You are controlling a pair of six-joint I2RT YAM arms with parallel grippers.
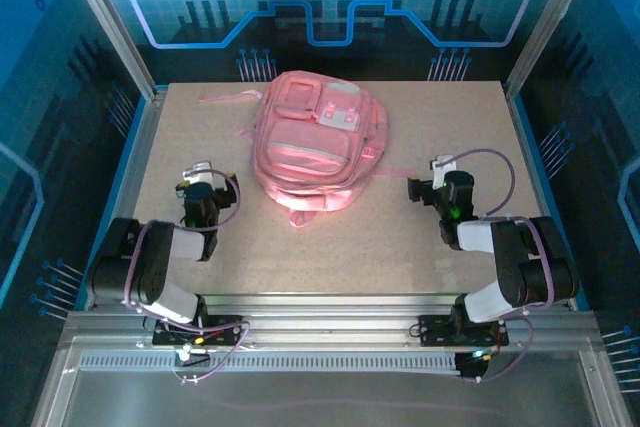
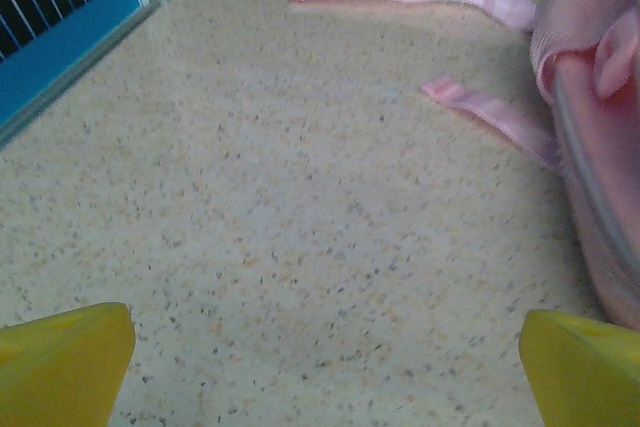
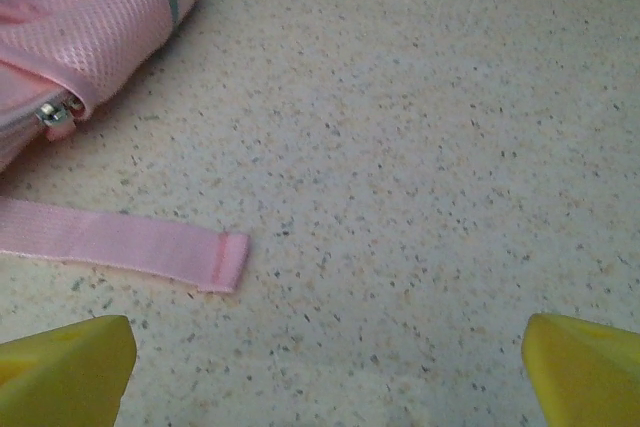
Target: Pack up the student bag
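Tabletop (image 1: 420,247), speckled beige, carries the student bag (image 1: 315,142) in its far middle. The bag lies flat with its pockets up, between our two arms and a little beyond them. Our left gripper (image 2: 320,367) is spread wide above the table with nothing between its fingers. The bag's side rises just to its right, and a loose strap (image 2: 490,117) lies ahead. Our right gripper (image 3: 320,377) is spread as wide and grips nothing. A flat strap end (image 3: 130,244) lies between it and the bag's mesh corner, where a zip pull (image 3: 55,112) shows.
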